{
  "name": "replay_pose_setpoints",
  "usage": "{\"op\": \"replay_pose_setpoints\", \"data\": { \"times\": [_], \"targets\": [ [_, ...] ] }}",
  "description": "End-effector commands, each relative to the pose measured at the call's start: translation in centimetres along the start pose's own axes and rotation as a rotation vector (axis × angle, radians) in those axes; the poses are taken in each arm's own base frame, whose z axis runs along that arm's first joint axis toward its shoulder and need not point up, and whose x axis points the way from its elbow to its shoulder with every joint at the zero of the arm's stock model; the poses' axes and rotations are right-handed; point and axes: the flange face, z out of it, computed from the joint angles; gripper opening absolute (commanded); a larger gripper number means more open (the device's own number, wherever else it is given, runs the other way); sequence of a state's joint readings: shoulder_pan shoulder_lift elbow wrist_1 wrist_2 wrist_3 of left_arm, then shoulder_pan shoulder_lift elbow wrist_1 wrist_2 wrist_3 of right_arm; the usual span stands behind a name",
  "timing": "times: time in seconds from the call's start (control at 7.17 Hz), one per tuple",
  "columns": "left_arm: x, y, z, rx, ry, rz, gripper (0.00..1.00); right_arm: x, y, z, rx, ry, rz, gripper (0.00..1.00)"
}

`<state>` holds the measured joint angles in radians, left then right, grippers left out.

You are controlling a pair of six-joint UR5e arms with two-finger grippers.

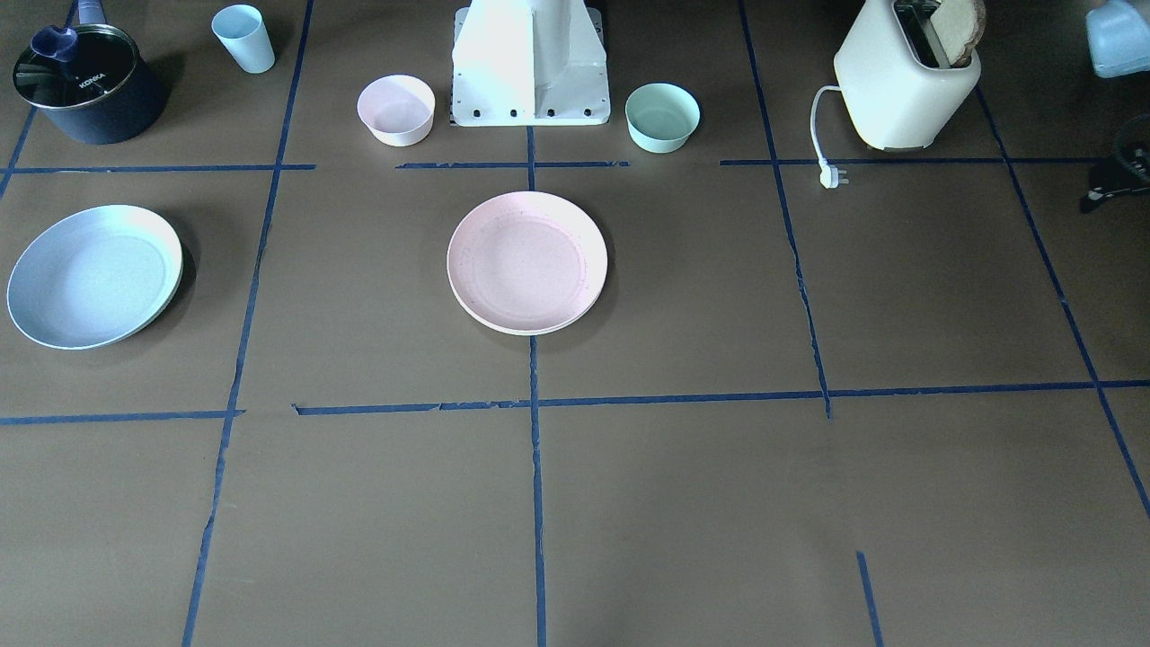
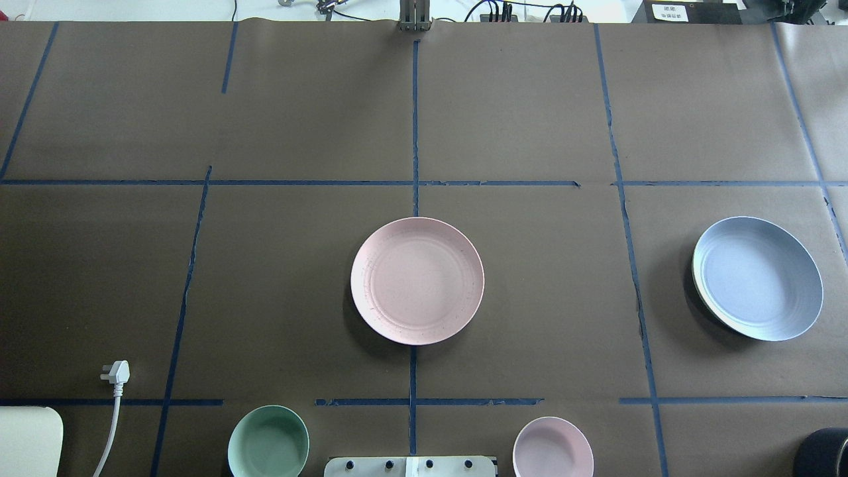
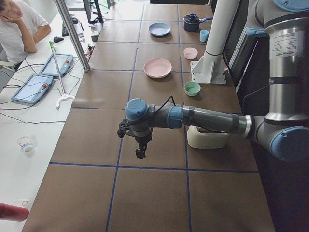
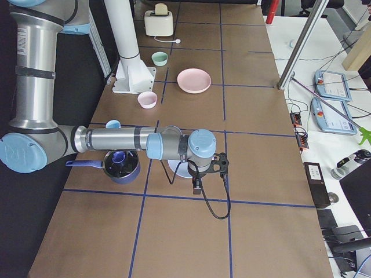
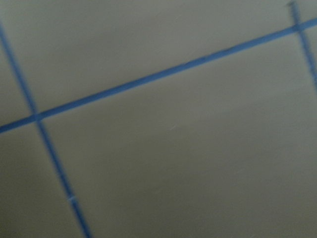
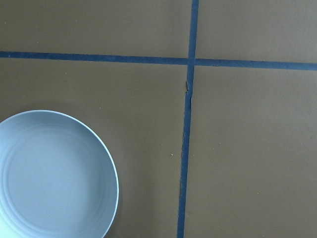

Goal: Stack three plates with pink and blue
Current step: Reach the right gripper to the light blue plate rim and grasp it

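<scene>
The pale pink plate lies alone at the table's middle, and it also shows in the overhead view. The pale blue plate lies on the robot's right side on top of the cream plate, of which only a thin rim shows. The right wrist view shows the blue plate at its lower left. My right gripper hangs beside the blue plate, which its wrist partly hides. My left gripper hangs over bare table beyond the toaster, far from all plates. I cannot tell whether either is open or shut.
A small pink bowl and a mint-green bowl flank the robot's base. A toaster with bread and its loose plug stand on the robot's left. A dark pot and a blue cup stand at its right.
</scene>
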<state>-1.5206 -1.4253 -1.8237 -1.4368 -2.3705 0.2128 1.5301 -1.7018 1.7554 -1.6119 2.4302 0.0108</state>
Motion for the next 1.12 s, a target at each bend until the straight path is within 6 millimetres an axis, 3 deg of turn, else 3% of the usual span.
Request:
{"op": "replay_pose_setpoints", "data": {
  "times": [0.0,0.42,0.7,0.84,0.98],
  "targets": [
    [-2.1,2.4,0.6,-0.002,0.008,-0.029,1.00,-1.9,1.1,5.8,0.034,-0.035,0.028,1.00],
    [-2.0,2.3,0.5,0.001,0.009,-0.026,1.00,-2.9,2.8,15.2,0.123,-0.085,0.083,1.00],
    [-2.0,2.3,0.5,0.002,0.009,-0.025,1.00,-3.8,3.5,17.4,0.097,-0.082,0.075,0.98],
    [-1.9,2.3,0.4,0.003,0.008,-0.024,1.00,-4.2,3.6,18.0,0.089,-0.070,0.066,0.89],
    [-1.9,2.3,0.4,0.003,0.008,-0.024,1.00,-4.5,3.5,18.1,0.087,-0.074,0.059,0.45]
  ]
}}
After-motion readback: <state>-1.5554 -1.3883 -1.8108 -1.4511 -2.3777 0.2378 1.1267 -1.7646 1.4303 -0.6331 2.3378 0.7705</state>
